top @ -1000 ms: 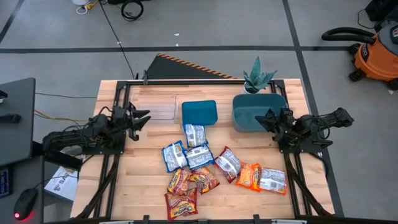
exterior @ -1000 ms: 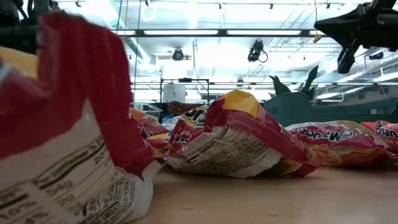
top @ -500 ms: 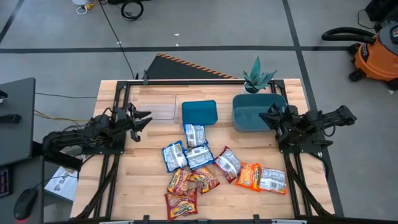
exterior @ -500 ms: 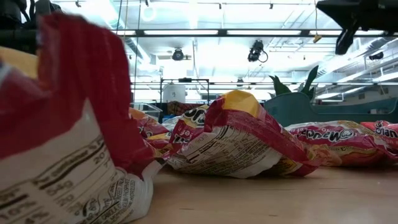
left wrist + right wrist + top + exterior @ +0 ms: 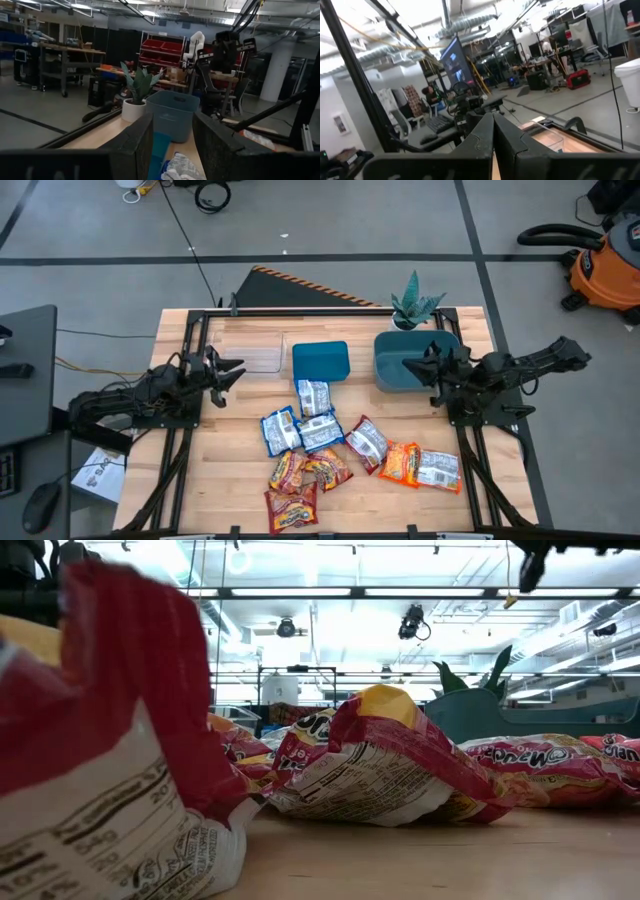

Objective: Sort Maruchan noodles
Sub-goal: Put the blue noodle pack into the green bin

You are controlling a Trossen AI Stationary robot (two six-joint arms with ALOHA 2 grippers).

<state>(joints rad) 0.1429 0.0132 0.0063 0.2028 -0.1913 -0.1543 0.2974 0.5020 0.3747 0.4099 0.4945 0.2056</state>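
Observation:
Several Maruchan noodle packets lie loose on the wooden table [image 5: 230,470]. The blue-and-white ones [image 5: 313,397] are nearest the bins. Red ones [image 5: 291,507] lie toward the near edge, and orange ones [image 5: 400,463] to the right. In the low view a red packet [image 5: 380,765] fills the middle. My left gripper [image 5: 228,372] hovers open at the table's left, away from the packets, its fingers [image 5: 132,145] apart. My right gripper [image 5: 420,367] is shut and empty, raised over the deeper teal bin [image 5: 405,360]; its fingers [image 5: 493,135] are pressed together.
A shallow teal bin [image 5: 321,361] stands at the back middle, the deeper one to its right. A clear tray [image 5: 250,352] lies at the back left and a potted plant [image 5: 415,305] at the back right. Bare wood shows at the near left.
My right gripper has risen well above the table, leaving the low view through its top edge, and has rolled a little. The packets and my left arm have stayed where they were.

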